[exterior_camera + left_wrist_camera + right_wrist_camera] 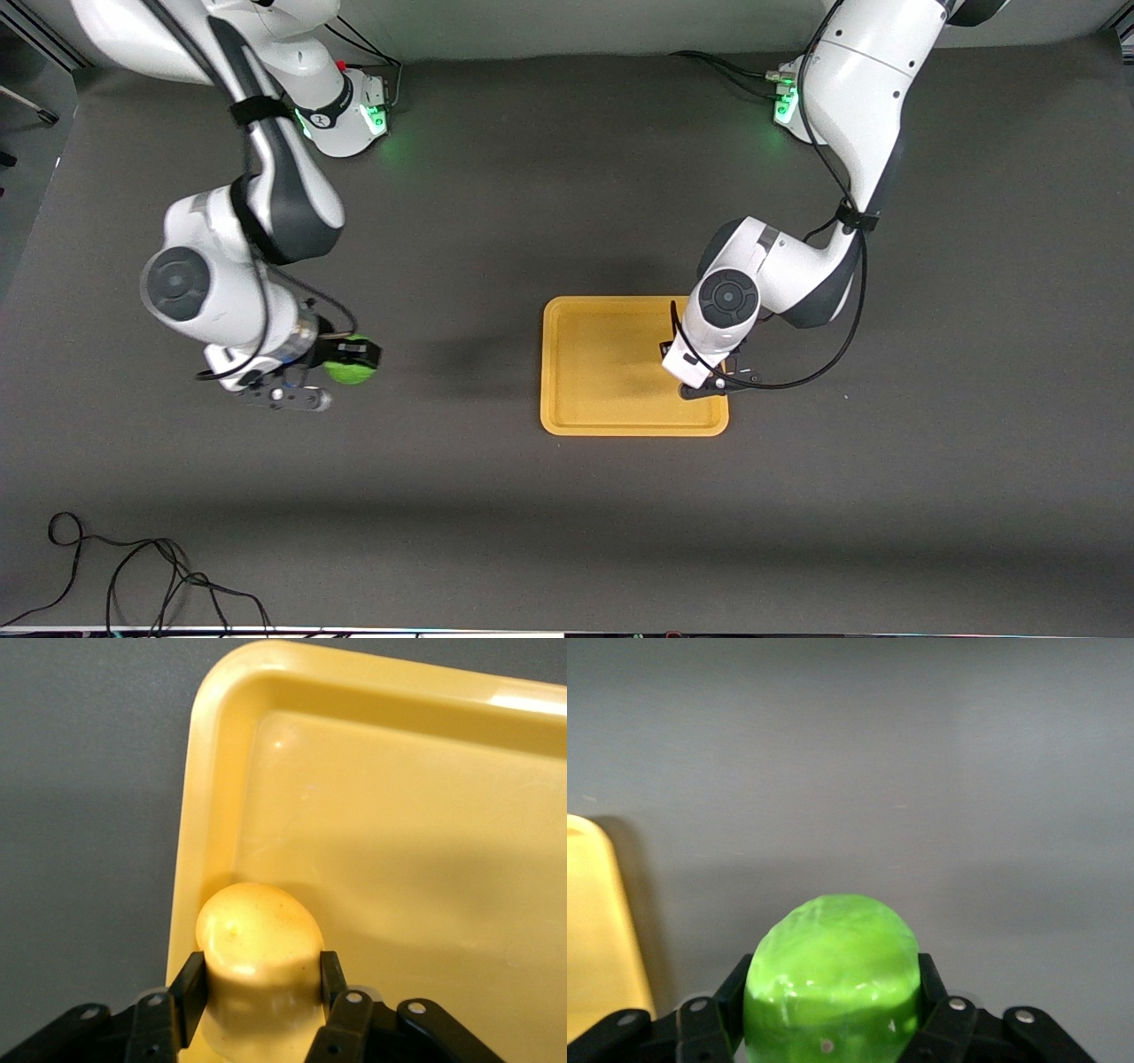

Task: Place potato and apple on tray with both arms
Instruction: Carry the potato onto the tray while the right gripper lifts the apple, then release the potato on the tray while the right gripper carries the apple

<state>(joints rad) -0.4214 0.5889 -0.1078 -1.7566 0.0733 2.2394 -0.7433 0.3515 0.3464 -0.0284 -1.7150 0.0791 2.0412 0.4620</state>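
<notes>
**Both fruits gripped, potato over the tray**

The potato sits clamped between the fingers of the left gripper, low over the tray near the corner at the left arm's end; whether it touches the tray floor cannot be told; the apple is pinched in the right gripper above bare table, well apart from the tray, toward the right arm's end.

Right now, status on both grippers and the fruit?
Left gripper shut on potato, over tray. Right gripper shut on apple, over bare table, short of tray. Path unobstructed.
</notes>
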